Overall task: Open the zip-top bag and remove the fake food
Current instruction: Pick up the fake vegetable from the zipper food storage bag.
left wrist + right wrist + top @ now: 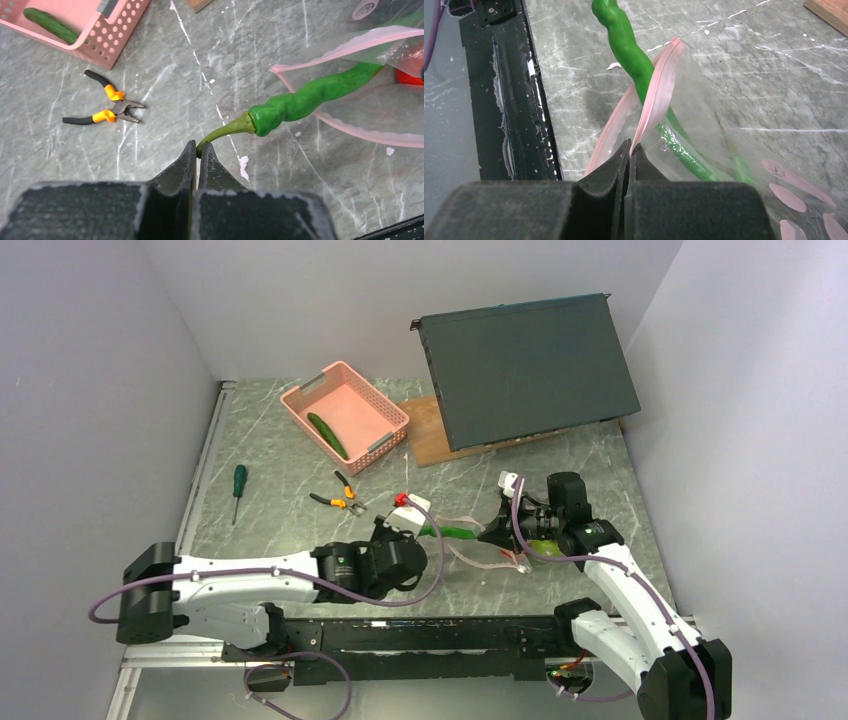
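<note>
Green pepper (300, 102) stem in left fingers (186, 161); right fingers (616, 167) pinch bag (659, 95).

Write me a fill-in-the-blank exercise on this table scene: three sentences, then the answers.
1. The left pincer is shut on the stem of the ____ pepper.
2. The right pincer is shut on the ____ zip strip of the bag.
3. The cucumber lies ____ the basket.

Answers: green; pink; inside.
</note>
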`<state>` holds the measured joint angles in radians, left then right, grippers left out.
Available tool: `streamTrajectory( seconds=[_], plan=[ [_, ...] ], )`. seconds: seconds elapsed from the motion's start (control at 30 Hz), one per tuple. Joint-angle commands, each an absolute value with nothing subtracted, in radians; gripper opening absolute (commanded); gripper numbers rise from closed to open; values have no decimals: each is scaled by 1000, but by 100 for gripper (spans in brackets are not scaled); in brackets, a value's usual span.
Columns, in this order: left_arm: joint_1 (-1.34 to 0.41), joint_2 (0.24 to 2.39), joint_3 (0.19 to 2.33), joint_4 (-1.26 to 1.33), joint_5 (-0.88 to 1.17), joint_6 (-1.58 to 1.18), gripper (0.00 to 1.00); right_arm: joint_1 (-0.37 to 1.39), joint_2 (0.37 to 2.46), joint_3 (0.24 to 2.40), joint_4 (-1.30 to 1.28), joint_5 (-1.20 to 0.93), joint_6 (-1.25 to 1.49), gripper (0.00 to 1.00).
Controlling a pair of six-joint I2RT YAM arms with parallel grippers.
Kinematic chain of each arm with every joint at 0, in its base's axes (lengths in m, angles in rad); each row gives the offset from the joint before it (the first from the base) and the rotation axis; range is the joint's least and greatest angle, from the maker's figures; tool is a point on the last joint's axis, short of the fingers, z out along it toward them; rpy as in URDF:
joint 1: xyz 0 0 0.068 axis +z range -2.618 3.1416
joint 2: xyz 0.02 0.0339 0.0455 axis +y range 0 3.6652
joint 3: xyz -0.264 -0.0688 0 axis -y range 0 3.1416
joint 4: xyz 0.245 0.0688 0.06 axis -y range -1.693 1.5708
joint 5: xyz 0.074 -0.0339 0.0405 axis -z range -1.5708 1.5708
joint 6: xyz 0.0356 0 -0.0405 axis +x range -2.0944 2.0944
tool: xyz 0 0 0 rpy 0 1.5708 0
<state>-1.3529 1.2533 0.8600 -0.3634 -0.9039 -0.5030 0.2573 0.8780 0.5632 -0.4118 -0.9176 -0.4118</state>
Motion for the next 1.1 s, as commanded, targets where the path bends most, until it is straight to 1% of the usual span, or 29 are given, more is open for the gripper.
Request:
streamTrajectory(
  seconds=[0.0, 0.4, 0.67, 0.8, 1.07],
  plan=[
    [-1361, 1152, 830, -377, -948, -421, 0, 254, 879, 585, -396, -928, -425, 0],
    [-1355, 973, 755, -305, -892, -171, 0, 254, 882, 585, -397, -927, -426, 0],
    [-1331, 873, 766, -357, -888, -74, 0, 254, 881, 583, -396, -927, -425, 0],
    [-1293, 833, 773, -381, -859, -14, 0, 252, 880, 583, -396, -926, -426, 0],
    [-1159, 765, 801, -388, -774, 198, 0, 248, 879, 583, -397, -927, -426, 0]
  ],
)
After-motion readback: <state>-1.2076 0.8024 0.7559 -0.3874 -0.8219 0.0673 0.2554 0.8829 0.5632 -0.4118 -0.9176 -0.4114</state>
